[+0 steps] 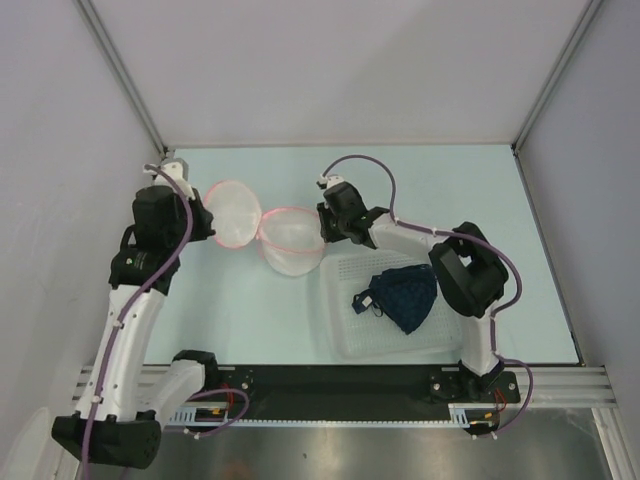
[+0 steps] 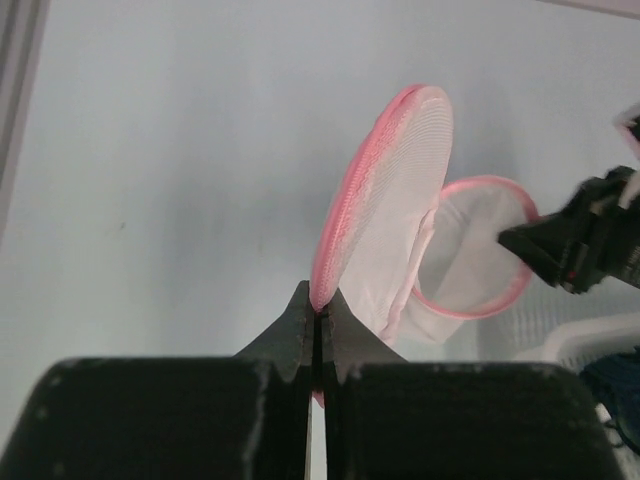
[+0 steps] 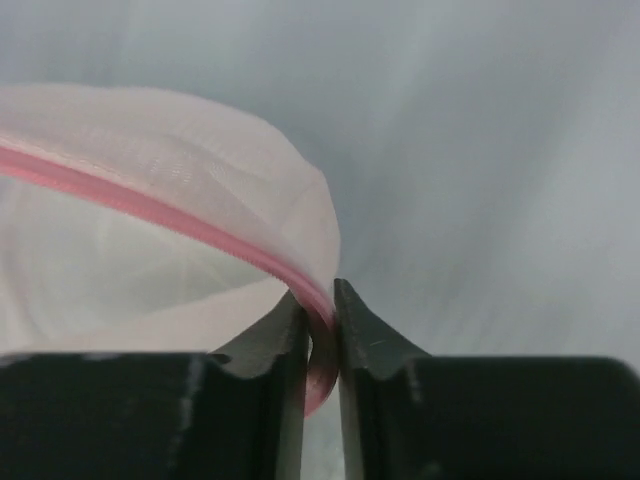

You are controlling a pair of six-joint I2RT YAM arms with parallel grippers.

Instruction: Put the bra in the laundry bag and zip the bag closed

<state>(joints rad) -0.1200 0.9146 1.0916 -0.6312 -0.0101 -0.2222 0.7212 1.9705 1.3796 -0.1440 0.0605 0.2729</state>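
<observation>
Pink-trimmed white mesh, the bag (image 1: 265, 235) lies open like a clamshell on the pale table (image 1: 250, 320), its two round halves side by side and joined in the middle.

The left gripper (image 1: 204, 227) is at the bag's left edge. Its jaws are closed on the pink rim (image 2: 335, 215) of the left half. In its wrist view the gripper (image 2: 316, 300) has its fingers nearly meeting, with only the thin rim pinched between them. That half stands tilted up on edge.

The right gripper (image 1: 322, 236) is at the bag's right edge, clamped on the rim of the right half. In its wrist view the gripper (image 3: 320, 300) has the pink zipper band caught between its two fingertips, and the mesh (image 3: 150, 260) bulges out to one side of them. The right half lies with its opening upward.

The bra (image 1: 405, 293), dark navy with a faint dotted pattern, is outside the bag, to its right and nearer the arm bases. It lies in a white perforated basket (image 1: 340, 335) that sits just beside the bag's right half. Its thin dark straps trail toward the side of the basket nearest the bag. Neither gripper touches the bra.
</observation>
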